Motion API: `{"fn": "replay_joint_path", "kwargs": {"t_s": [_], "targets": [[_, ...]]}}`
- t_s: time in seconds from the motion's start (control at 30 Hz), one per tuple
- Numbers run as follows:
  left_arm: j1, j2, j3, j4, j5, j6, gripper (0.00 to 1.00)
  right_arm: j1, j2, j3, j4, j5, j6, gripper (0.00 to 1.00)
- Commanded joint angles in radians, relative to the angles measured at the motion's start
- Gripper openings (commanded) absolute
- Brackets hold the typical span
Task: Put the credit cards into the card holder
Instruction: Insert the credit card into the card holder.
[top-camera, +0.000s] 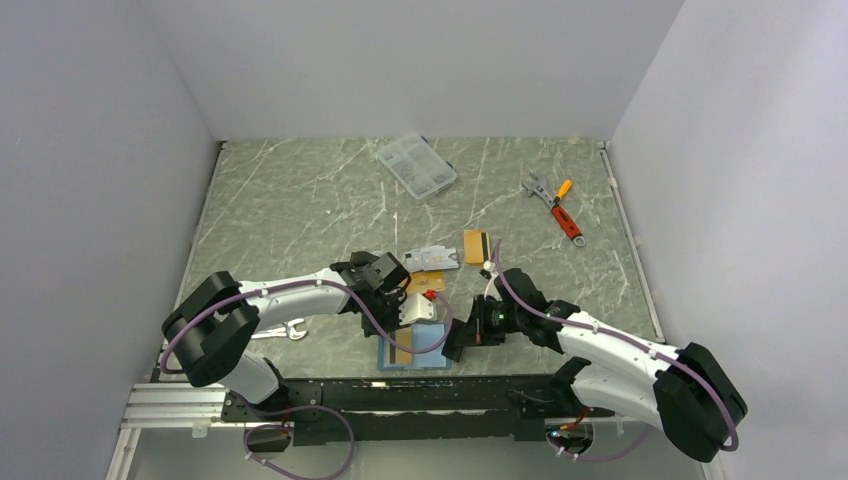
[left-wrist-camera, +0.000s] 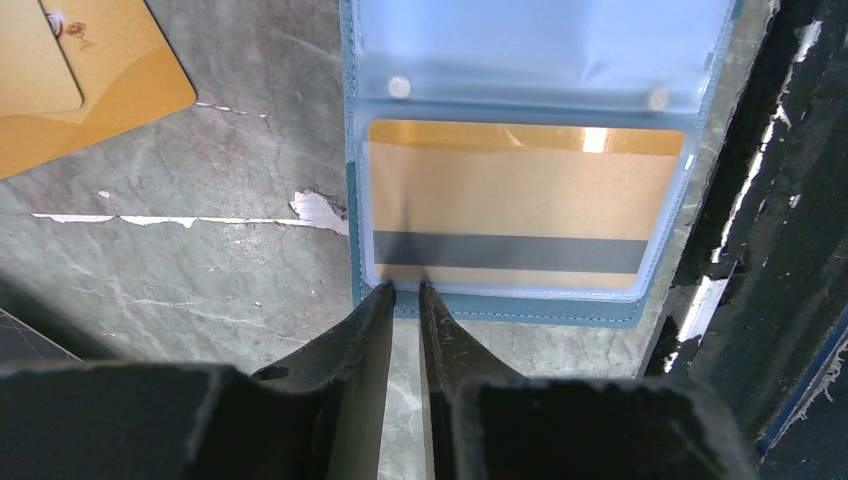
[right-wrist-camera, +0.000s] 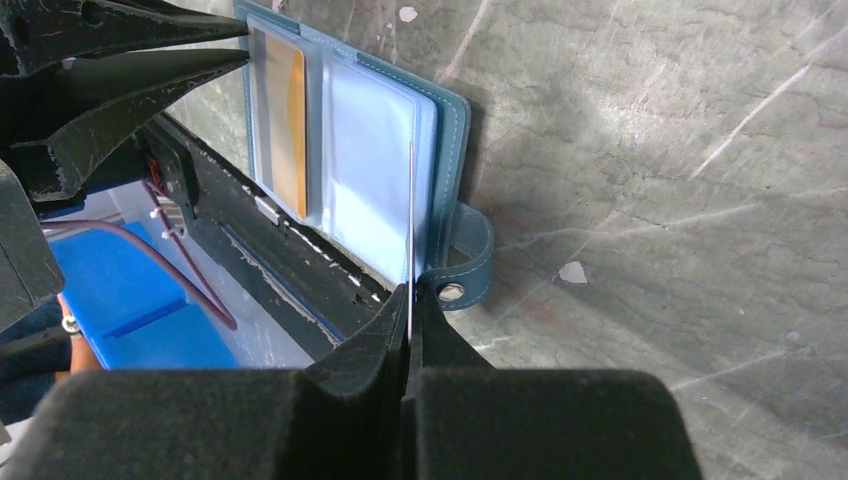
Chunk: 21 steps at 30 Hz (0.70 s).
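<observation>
The teal-blue card holder (top-camera: 414, 347) lies open near the table's front edge. An orange-gold credit card with a dark stripe (left-wrist-camera: 520, 210) sits in its clear sleeve. My left gripper (left-wrist-camera: 405, 290) has its tips on the holder's stitched edge (left-wrist-camera: 520, 305), with the jaws a narrow gap apart and nothing between them. It also shows in the right wrist view (right-wrist-camera: 243, 47). My right gripper (right-wrist-camera: 410, 300) is shut on a thin black card (right-wrist-camera: 410, 215) seen edge-on over the holder's other half, beside the snap tab (right-wrist-camera: 462, 265). Loose cards lie behind the holder: silver-grey (top-camera: 432, 259), striped orange (top-camera: 476, 246) and orange (top-camera: 424, 283).
A clear compartment box (top-camera: 417, 166) stands at the back. A wrench (top-camera: 537, 187) and an orange-handled tool (top-camera: 563, 212) lie at the back right, and another wrench (top-camera: 285, 330) lies by the left arm. A black rail (top-camera: 400, 390) runs just in front of the holder.
</observation>
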<state>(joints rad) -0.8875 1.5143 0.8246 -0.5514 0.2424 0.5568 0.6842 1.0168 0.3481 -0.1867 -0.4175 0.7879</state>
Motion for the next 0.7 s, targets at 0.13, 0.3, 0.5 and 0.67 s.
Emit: {"fn": "replay_joint_path", "kwargs": {"t_s": [0.13, 0.3, 0.5, 0.67], "targets": [[-0.009, -0.02, -0.004, 0.001, -0.032, 0.0, 0.21, 0.005, 0.0, -0.014, 0.037, -0.003, 0.012, 0.0], [-0.01, -0.022, -0.002, 0.001, -0.032, 0.0, 0.2, 0.018, 0.015, -0.023, 0.061, -0.001, 0.024, 0.0], [-0.01, -0.025, -0.002, -0.001, -0.032, 0.0, 0.2, 0.043, 0.041, -0.013, 0.055, 0.025, 0.026, 0.0], [-0.011, -0.029, -0.002, -0.003, -0.033, 0.0, 0.19, 0.039, 0.004, 0.035, -0.073, 0.083, -0.037, 0.0]]}}
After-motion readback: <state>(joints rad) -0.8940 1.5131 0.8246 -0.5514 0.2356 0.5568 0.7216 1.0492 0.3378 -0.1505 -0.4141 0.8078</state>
